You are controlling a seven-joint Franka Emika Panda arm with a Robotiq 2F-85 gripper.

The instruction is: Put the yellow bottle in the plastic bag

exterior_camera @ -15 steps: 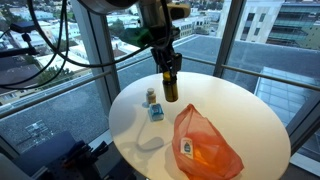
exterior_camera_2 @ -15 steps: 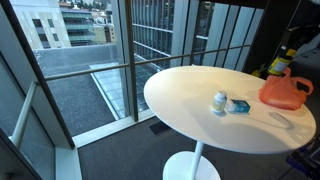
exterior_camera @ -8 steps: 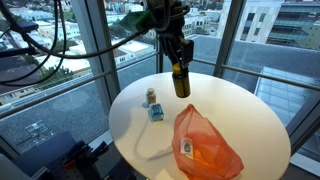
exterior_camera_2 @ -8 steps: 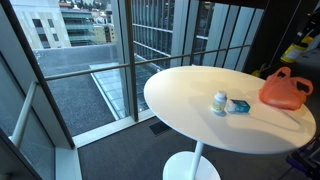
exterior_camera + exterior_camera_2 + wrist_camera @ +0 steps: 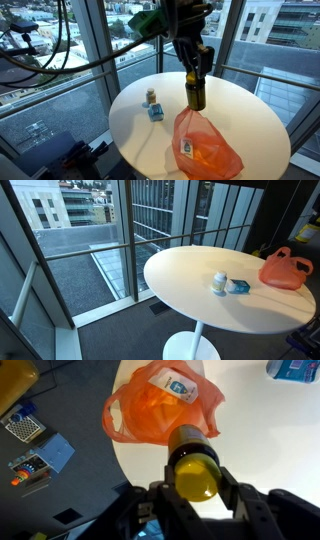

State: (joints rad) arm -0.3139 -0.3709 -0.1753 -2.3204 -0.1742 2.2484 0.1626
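My gripper (image 5: 194, 70) is shut on the yellow bottle (image 5: 196, 94) and holds it upright in the air just above the top of the orange plastic bag (image 5: 203, 143) on the round white table (image 5: 250, 110). In the wrist view the bottle (image 5: 194, 463) sits between the two fingers (image 5: 195, 488), with the bag (image 5: 160, 405) directly beyond it. In an exterior view the bag (image 5: 284, 270) lies at the table's far right; the gripper is out of that frame.
A small white bottle (image 5: 151, 96) and a blue box (image 5: 156, 111) stand on the table's left part, also in an exterior view (image 5: 220, 282) (image 5: 238, 286). Glass walls surround the table. Small items lie on the floor (image 5: 35, 450).
The gripper has carried the yellow bottle to the right across the table, from near the small bottle and box to a spot over the orange bag.
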